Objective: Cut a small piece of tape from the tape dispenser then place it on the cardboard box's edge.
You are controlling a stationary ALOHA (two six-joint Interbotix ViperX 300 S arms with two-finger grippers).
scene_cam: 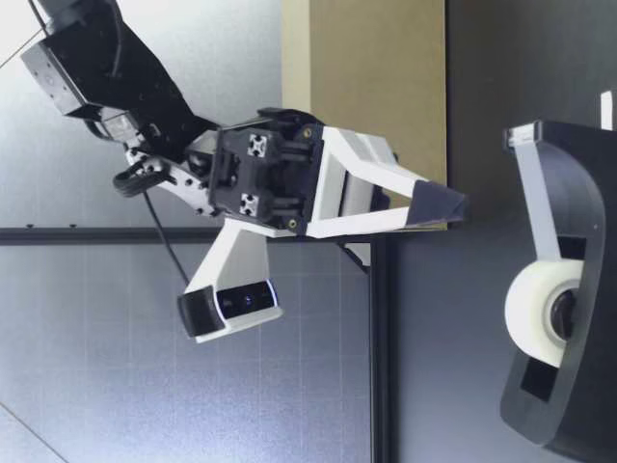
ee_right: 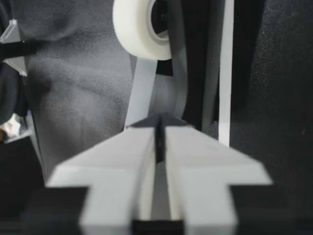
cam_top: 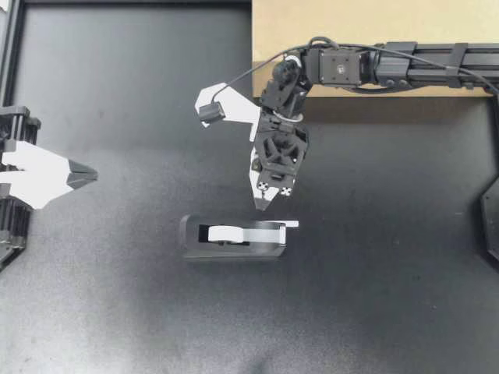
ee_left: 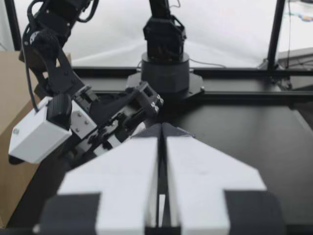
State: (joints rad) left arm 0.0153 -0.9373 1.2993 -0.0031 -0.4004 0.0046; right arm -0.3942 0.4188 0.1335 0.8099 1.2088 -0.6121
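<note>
near the middle of the dark tabletop [cam_top: 374, 296], the black plastic tape dispenser [cam_top: 234, 248] is lying with its white roll of tape [cam_top: 222, 233] showing and a loose strip of tape [cam_top: 269, 225] running from the roll to the cutter end. my right gripper [cam_top: 263, 206] is pointing down at that end, hanging just beside the dispenser on the box side. its fingers are slightly parted, holding nothing. in the low view it [scene_cam: 453, 205] is hovering above the tabletop, near the raised tape end [scene_cam: 525, 137] but clearly not touching it. in the right wrist view the strip [ee_right: 142, 88] is lying just ahead of the tips.

my left gripper [cam_top: 92, 176] is waiting well apart at the side, its fingers lying together and empty. the brown cardboard box [cam_top: 366, 39] is sitting at the far edge, behind the right arm, with no tape that i can see on its edge.

i am judging this as the approach to the first step: no piece is being pulled or cut yet. the next move is calling for the right gripper to part its fingers further, come down around the free tape end, pinch it, and draw it out against the cutter. the left gripper is probably needing to come over and steady the dispenser, since a light dispenser may slide or lift under the pull.
</note>
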